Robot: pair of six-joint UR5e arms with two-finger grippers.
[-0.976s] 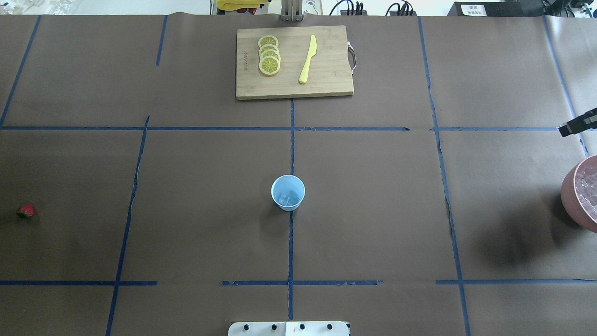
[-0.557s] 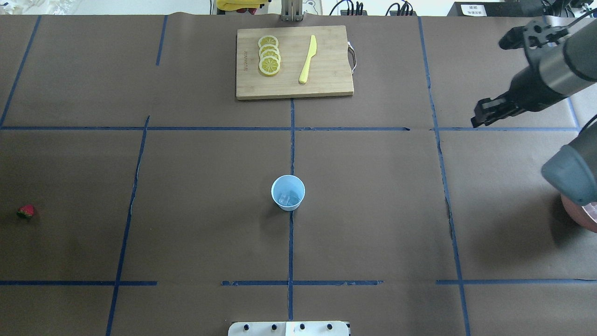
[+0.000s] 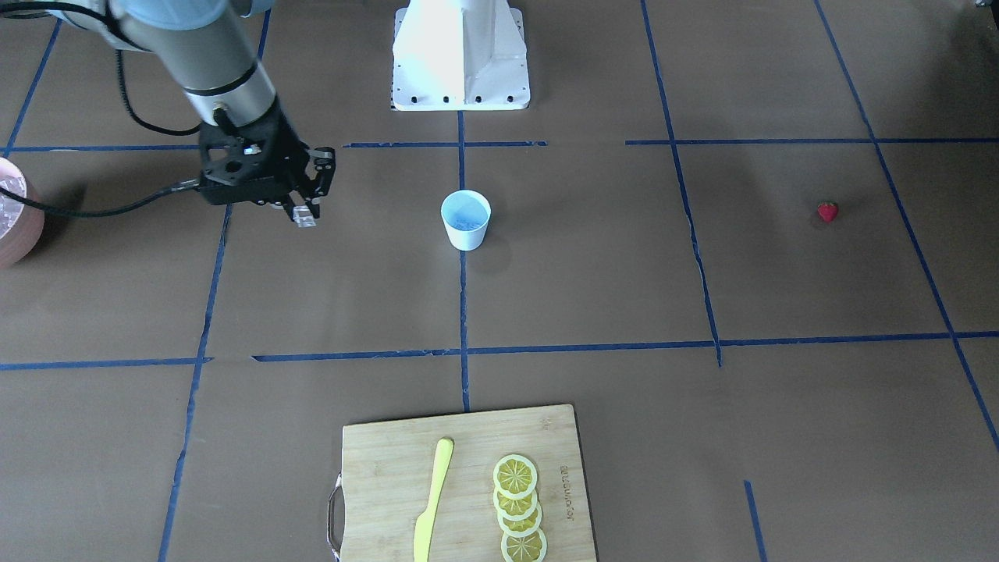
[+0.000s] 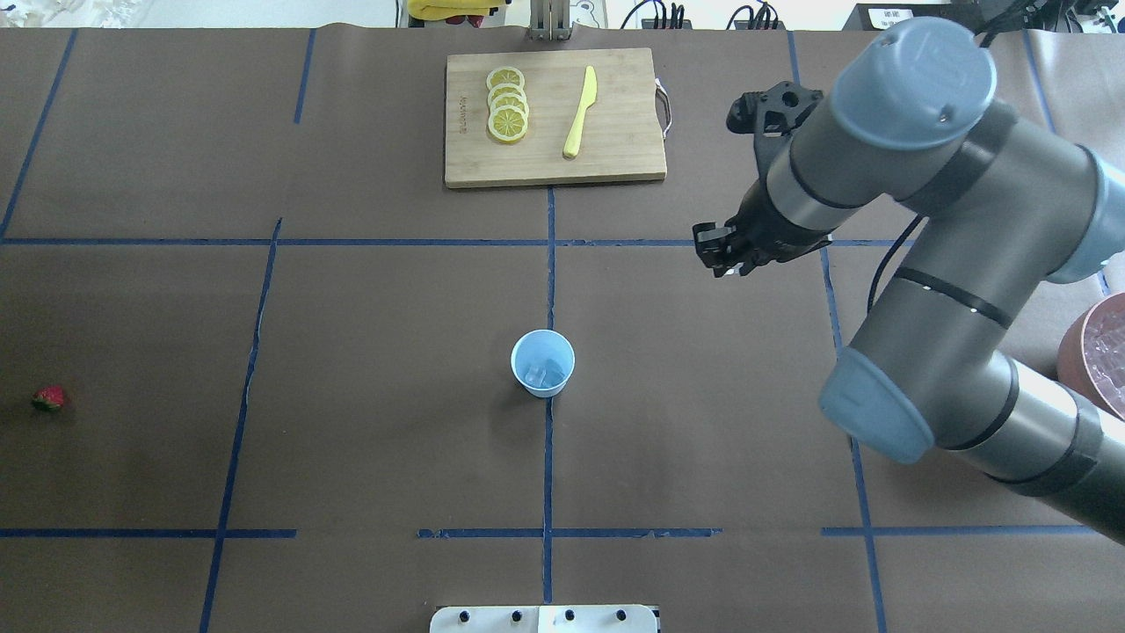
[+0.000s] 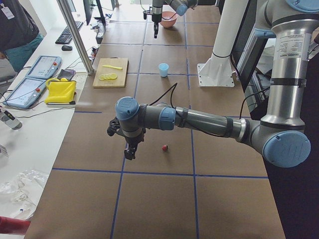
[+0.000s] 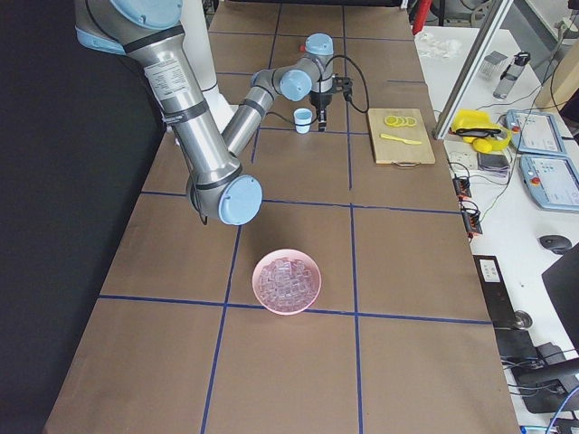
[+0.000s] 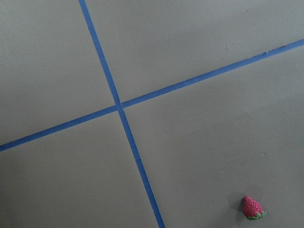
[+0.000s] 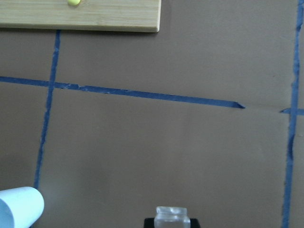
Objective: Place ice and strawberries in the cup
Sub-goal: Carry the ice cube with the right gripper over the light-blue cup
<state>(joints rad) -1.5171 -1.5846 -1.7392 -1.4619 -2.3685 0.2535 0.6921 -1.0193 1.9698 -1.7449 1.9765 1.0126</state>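
My right gripper [image 3: 300, 212] is pinching an ice cube [image 3: 306, 222] off the table, right of the cup [image 3: 466, 220], probably to clear its rim. The strawberry [image 3: 827, 211] is lying far left. Whether my left gripper [image 5: 130, 152] is open, I cannot tell.

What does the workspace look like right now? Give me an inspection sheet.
Surface: table, brown paper, blue tape grid.
Job's things: cup upright at centre, ice in it; one ice cube in the right gripper; strawberry on the table, far from the cup; bowl of more ice.
Clutter: cutting board with lemon slices and yellow knife.
Grippers: right shut on the ice cube, short of the cup; left gripper above the table near the strawberry, state unclear.
Cables: black cable at the right wrist.
Surroundings: person, control pendants beside the table.
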